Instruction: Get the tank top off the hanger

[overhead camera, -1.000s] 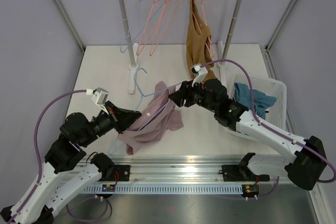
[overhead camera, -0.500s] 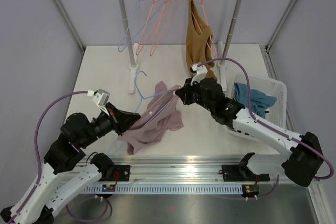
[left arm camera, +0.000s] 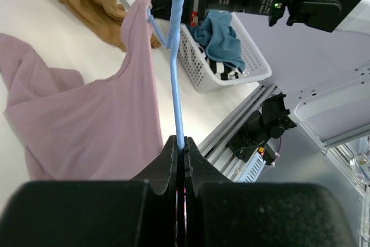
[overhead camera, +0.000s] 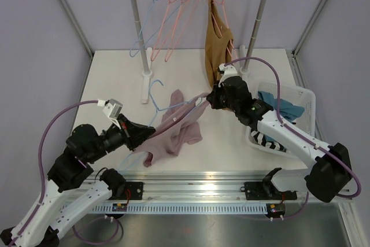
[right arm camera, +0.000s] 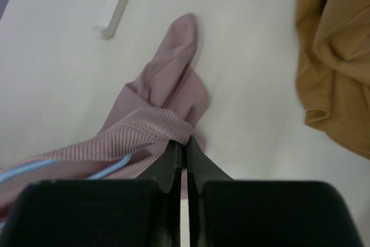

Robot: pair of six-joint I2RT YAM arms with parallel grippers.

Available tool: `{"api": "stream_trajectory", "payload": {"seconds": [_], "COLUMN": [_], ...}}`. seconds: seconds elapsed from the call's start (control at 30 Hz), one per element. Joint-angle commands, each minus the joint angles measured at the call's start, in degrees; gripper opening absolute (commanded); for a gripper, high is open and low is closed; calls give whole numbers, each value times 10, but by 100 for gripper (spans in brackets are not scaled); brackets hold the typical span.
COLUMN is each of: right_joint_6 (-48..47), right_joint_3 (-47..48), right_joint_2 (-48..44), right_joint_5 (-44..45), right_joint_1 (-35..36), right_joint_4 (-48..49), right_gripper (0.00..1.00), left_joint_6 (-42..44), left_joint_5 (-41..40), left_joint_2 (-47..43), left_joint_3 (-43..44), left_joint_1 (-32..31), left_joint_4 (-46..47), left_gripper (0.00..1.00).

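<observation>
Two pinches: left gripper on blue hanger, right gripper on pink tank top strap, which could snag or slip.

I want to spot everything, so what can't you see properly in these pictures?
- Top view: the right arm's wrist covers where its jaws pinch the pink ribbed tank top.
- Left wrist view: the light blue plastic hanger runs off the top edge, so its far end is cut off.
- Right wrist view: pink fabric covers most of that hanger.
</observation>
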Motion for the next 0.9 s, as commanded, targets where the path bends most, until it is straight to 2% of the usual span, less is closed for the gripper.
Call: {"api": "stream_trajectory", "payload": {"seconds": [0.0, 0.1, 0.23, 0.4, 0.53, 0.63, 0.87], "right_joint_6": [-3, 24, 3, 0, 6, 15, 22], "right_joint_3": [20, 21, 54, 76, 35, 25, 74], "right_joint_2": [-30, -72, -108, -92, -98, -99, -56], "right_joint_5": [-126, -156, -75, -33, -92, -70, -10], "right_joint_1": [-6, -6, -13, -65, -65, -67, -111], "right_joint_4": [-2, 11, -32, -103, -68, -56, -119], "right_gripper": [0, 0, 0, 0, 0, 0, 0], "left_joint_6": [-4, -8, 1, 9, 2, 13, 30], "left_joint_5": [52, 109, 118, 106, 109, 103, 104], "left_joint_2": [10, 49, 92, 71, 59, 74, 59], "left_joint_3": [25, 40, 64, 43, 35, 64, 64], "left_joint_1": [-3, -3, -3, -3, -3, -3, -3], "left_joint_4": [98, 154, 159, 160, 185, 147, 122], "left_gripper": [0, 0, 0, 0, 0, 0, 0]}}
